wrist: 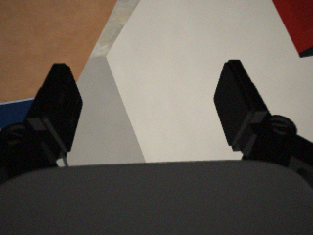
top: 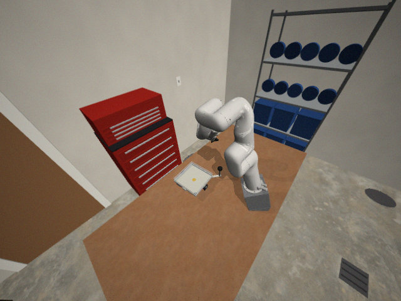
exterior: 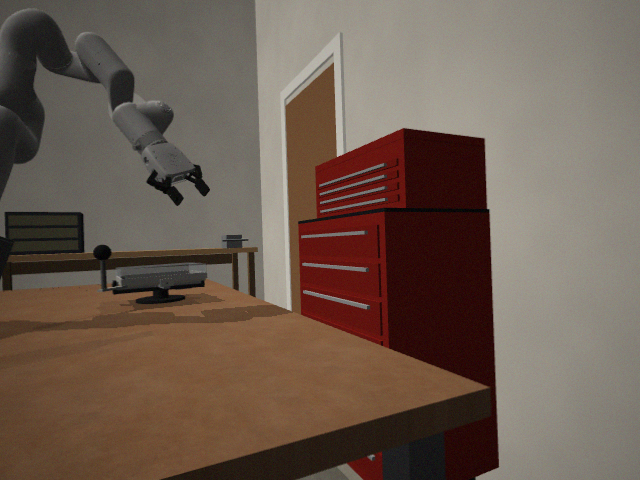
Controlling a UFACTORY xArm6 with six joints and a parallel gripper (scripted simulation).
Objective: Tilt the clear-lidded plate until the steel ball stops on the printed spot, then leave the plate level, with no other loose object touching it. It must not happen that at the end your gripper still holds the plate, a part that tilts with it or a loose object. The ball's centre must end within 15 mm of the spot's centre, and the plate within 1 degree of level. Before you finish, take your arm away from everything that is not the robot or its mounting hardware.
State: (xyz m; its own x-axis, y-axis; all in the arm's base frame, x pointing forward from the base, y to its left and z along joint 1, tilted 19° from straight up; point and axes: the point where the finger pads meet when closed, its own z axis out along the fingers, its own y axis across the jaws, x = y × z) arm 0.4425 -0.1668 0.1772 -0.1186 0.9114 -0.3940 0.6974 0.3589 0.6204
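The square white plate [top: 186,175] [exterior: 160,276] with its clear lid sits on a black pedestal [exterior: 160,298] at the far side of the brown table [top: 181,246] [exterior: 206,372]. A yellow printed spot [top: 193,179] lies near its middle. I cannot make out the steel ball. A short handle with a black knob [top: 220,168] [exterior: 101,251] stands at the plate's edge. My gripper [exterior: 189,193] [wrist: 148,81] is open and empty, high above the plate and clear of it. In the top view the arm mostly hides it.
A red tool chest [top: 139,139] [exterior: 413,258] stands against the wall beside the table. A metal rack [top: 301,97] with blue bins is behind the arm's grey base [top: 257,197]. A second table [exterior: 129,255] carrying a small grey object [exterior: 234,240] stands at the back.
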